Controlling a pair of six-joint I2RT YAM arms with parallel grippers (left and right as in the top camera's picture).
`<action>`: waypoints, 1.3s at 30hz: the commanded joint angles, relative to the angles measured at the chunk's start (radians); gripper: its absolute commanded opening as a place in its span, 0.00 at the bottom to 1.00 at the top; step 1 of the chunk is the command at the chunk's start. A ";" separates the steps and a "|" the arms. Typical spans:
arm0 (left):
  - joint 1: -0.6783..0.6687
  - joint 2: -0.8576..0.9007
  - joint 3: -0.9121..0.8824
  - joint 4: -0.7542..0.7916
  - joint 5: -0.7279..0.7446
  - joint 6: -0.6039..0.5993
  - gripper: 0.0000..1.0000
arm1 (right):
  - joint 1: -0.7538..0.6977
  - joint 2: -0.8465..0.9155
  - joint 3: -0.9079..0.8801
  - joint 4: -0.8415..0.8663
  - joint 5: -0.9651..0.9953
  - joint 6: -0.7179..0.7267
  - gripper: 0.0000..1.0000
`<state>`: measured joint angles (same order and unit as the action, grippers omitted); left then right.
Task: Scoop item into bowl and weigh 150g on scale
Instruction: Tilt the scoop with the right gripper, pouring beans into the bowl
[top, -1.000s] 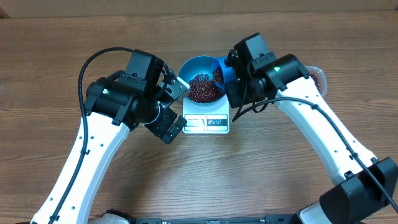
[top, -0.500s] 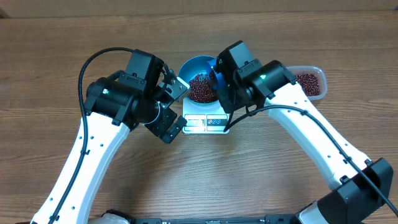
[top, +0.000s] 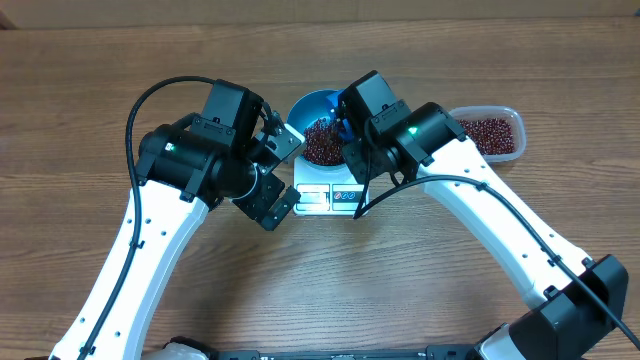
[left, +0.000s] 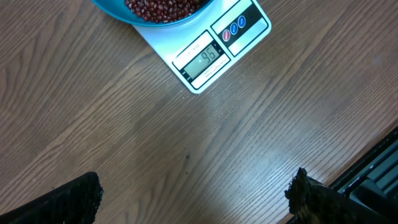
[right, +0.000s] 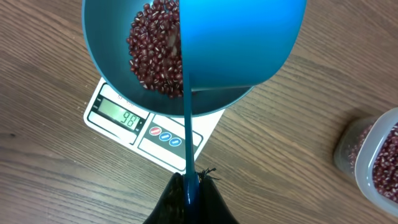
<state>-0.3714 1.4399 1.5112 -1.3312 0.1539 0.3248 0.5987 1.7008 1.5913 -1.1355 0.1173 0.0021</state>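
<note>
The right gripper (right: 189, 186) is clamped on the handle of the blue scoop (right: 242, 43), tipped over the blue bowl (right: 102, 37) on the scale (right: 155, 144); the left gripper (left: 196, 196) is spread, empty. With the display (right: 121, 117) read as short of target, the beans (right: 152, 53) are best trickled in slowly.

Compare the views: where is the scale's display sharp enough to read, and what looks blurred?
Overhead: even light, scale display too small to read. Left wrist: display sharp; the left end effector's fingers are dark, blurred shapes. Right wrist: display sharp; the tub at the edge looks soft.
</note>
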 joint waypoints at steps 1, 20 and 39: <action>0.005 -0.013 -0.003 0.000 0.015 0.023 1.00 | 0.013 0.000 0.027 0.010 0.040 -0.015 0.04; 0.005 -0.013 -0.003 0.000 0.015 0.023 1.00 | 0.026 0.000 0.027 0.039 0.066 -0.060 0.04; 0.005 -0.013 -0.003 0.000 0.015 0.023 1.00 | 0.030 0.000 0.027 0.039 0.108 -0.116 0.04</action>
<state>-0.3714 1.4399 1.5112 -1.3315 0.1539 0.3248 0.6228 1.7008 1.5913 -1.1015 0.1997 -0.0929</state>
